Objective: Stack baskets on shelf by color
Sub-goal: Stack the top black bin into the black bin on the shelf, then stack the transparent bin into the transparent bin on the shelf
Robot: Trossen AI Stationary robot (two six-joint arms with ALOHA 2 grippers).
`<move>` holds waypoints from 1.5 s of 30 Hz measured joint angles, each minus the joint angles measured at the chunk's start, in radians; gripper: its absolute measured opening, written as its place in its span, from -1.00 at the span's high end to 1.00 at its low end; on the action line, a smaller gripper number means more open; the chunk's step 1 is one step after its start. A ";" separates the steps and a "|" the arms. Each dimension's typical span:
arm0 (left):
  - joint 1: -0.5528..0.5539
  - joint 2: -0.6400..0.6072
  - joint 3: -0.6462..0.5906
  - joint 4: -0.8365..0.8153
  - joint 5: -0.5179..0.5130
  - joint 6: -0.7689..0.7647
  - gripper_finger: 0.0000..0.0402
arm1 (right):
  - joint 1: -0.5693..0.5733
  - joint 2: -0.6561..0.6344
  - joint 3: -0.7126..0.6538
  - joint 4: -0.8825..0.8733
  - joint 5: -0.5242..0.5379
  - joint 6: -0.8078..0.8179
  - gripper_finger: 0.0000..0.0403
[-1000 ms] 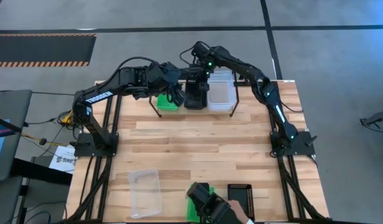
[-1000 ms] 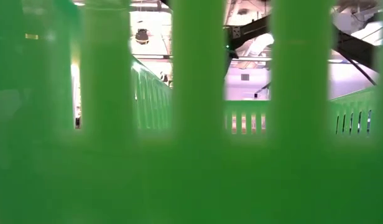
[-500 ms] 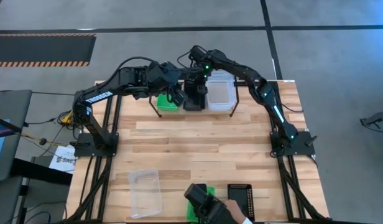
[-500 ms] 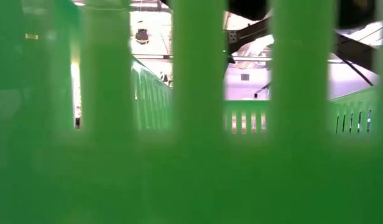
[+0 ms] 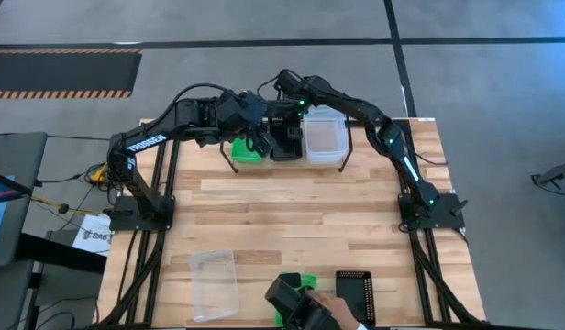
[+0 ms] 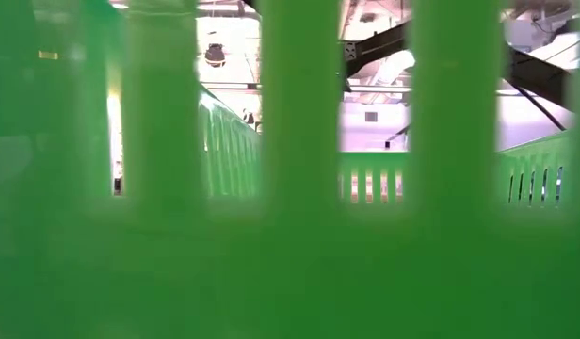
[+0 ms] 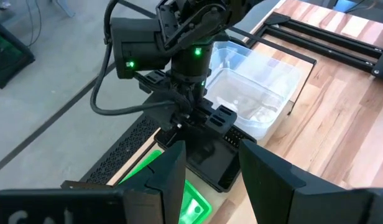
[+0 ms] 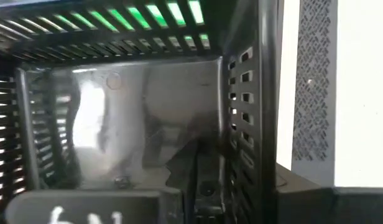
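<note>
The black wire shelf (image 5: 342, 158) stands at the table's far middle. On it sit a green basket (image 5: 246, 151), a black basket (image 5: 284, 147) and a clear basket (image 5: 324, 137), side by side. My right gripper (image 7: 199, 121) points down at the black basket's (image 7: 211, 155) far end, its fingers apart. One finger is inside the mesh wall (image 8: 244, 93) and one outside. My left gripper (image 7: 210, 168) hangs open just left of it, over the green basket (image 7: 193, 208), holding nothing. My right gripper straddles the far wall (image 8: 244, 124) of the black basket from above. I cannot tell whether either finger touches the wall. The basket rests flat on the shelf.
Near the front edge lie a clear basket (image 5: 214, 282), a green basket (image 5: 306, 280) and a black basket (image 5: 354, 293). A person's bare hand (image 5: 296, 302) is at the green one. That green basket's slatted wall (image 6: 290, 235) fills the low view.
My right arm has shifted a little toward the table's left above the shelf. At the front edge the person's hand has moved leftward along the green basket.
</note>
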 joint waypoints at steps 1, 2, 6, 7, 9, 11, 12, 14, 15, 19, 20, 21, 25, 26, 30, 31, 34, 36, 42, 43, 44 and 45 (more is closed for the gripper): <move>0.000 0.000 0.000 0.000 0.000 0.000 0.31 | 0.003 -0.006 0.000 -0.004 0.010 -0.001 0.40; 0.000 0.000 0.000 0.000 0.000 0.000 0.31 | 0.003 -0.012 0.000 -0.009 0.021 0.000 0.39; 0.000 0.000 0.000 0.000 0.000 -0.006 0.31 | 0.010 -0.036 0.000 -0.037 0.064 0.002 0.35; 0.000 0.000 0.000 0.000 0.000 -0.006 0.31 | 0.008 -0.045 0.000 -0.034 0.067 0.002 0.35; 0.000 0.000 0.000 0.000 0.000 -0.006 0.31 | 0.006 -0.070 0.000 -0.029 0.068 0.002 0.35; 0.000 0.000 0.000 0.001 0.000 -0.008 0.31 | -0.001 -0.093 0.001 -0.029 0.068 0.003 0.34; 0.000 0.000 0.000 0.001 0.000 -0.008 0.31 | -0.002 -0.101 0.001 -0.027 0.068 0.006 0.34; 0.000 0.000 0.000 0.001 0.000 -0.008 0.31 | -0.008 -0.117 0.001 -0.030 0.068 0.019 0.34; 0.000 0.000 0.000 0.001 0.000 -0.008 0.31 | -0.010 -0.127 0.001 -0.031 0.068 0.028 0.34; 0.000 0.000 0.000 0.001 0.000 -0.008 0.31 | -0.013 -0.179 0.001 -0.031 0.068 0.029 0.34; 0.000 0.000 0.000 0.000 -0.002 -0.008 0.31 | -0.012 -0.190 0.002 -0.032 0.068 0.029 0.34; 0.000 0.000 0.000 -0.003 -0.012 -0.008 0.31 | -0.011 -0.201 0.002 -0.036 0.068 0.029 0.34; -0.001 -0.001 -0.014 -0.110 -0.156 -0.103 0.31 | -0.003 -0.254 0.001 -0.068 0.160 0.029 0.36; 0.000 -0.001 -0.028 -0.166 -0.194 -0.159 0.31 | -0.003 -0.273 0.001 -0.084 0.200 0.030 0.37; -0.001 -0.004 -0.115 -0.348 -0.221 -0.425 0.31 | -0.015 -0.361 0.001 -0.131 0.296 0.047 0.42; -0.007 -0.012 -0.162 -0.331 -0.205 -0.443 0.31 | -0.021 -0.385 0.001 -0.142 0.305 0.057 0.43; -0.028 -0.028 -0.286 -0.297 -0.128 -0.509 0.31 | -0.037 -0.461 0.001 -0.181 0.327 0.099 0.44; -0.047 -0.033 -0.363 -0.316 -0.085 -0.591 0.31 | -0.050 -0.512 0.001 -0.217 0.331 0.130 0.44; -0.165 -0.031 -0.553 -0.297 0.079 -0.858 0.31 | -0.095 -0.670 0.001 -0.334 0.360 0.243 0.44; -0.194 -0.031 -0.568 -0.298 0.098 -0.912 0.31 | -0.102 -0.696 0.001 -0.349 0.360 0.263 0.44; -0.226 -0.031 -0.574 -0.300 0.109 -0.966 0.31 | -0.107 -0.723 0.001 -0.364 0.361 0.275 0.44; -0.257 -0.031 -0.575 -0.298 0.115 -1.023 0.31 | -0.111 -0.750 0.001 -0.376 0.361 0.286 0.44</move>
